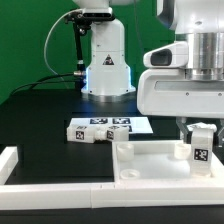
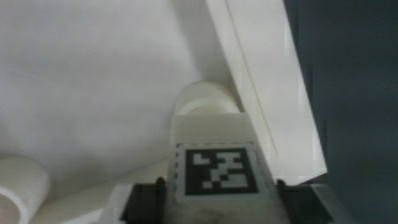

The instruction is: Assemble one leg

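Exterior view
Gripper: I am watching the gripper (image 1: 200, 136) hanging over the tabletop at the exterior view's right. Its two fingers are pinching the leg from both sides.
Leg: the leg (image 1: 200, 153) is standing upright between the fingers, with a black-and-white tag facing the camera. Its lower end is reaching down to the panel, close to the panel's corner at the exterior view's right. I cannot tell whether it is touching.
Panel: the large flat white panel (image 1: 150, 170) is lying along the tabletop edge nearest the camera.
Marker board: the marker board (image 1: 110, 127) is lying flat toward the middle of the black tabletop (image 1: 40, 115), behind the panel and apart from it.
Rail: a white rail (image 1: 12, 163) is running along the near edge and turning the corner at the exterior view's left.
Robot base: the arm's base (image 1: 105, 70) is sitting at the far edge.

Wrist view
Gripper: the gripper (image 2: 222, 200) is clamping the leg (image 2: 214, 125) between dark fingers (image 2: 151, 203).
Leg: it is pointing down at the panel (image 2: 89, 80), just beside the panel's edge, with the tabletop (image 2: 356, 80) showing beyond that edge.
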